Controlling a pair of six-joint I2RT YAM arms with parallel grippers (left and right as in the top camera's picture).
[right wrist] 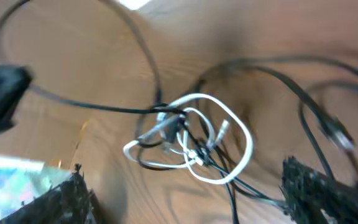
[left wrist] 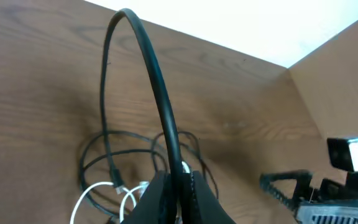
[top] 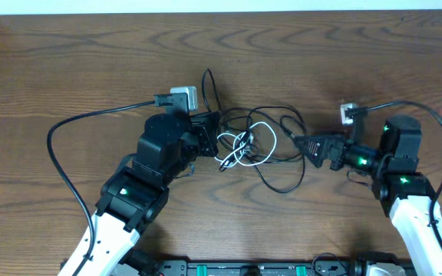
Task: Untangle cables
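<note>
- left gripper [left wrist: 180,190] clenches a black cable [left wrist: 160,93] arching up.
- right gripper [right wrist: 182,180] hangs released, spread wide, to the right of the white cable [right wrist: 247,140].
- both cables lie tangled mid-table [top: 52,61].

Tangled cables [top: 244,144] lie on the wooden table [top: 67,69].

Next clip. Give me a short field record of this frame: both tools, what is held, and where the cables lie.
left tool: shut on black cable, which arches up from it
right tool: open, holding nothing, pointed at the tangle
white cable: looped in among the black ones
table: wood, tangle lies between the two arms
task state: cables not yet untangled
</note>
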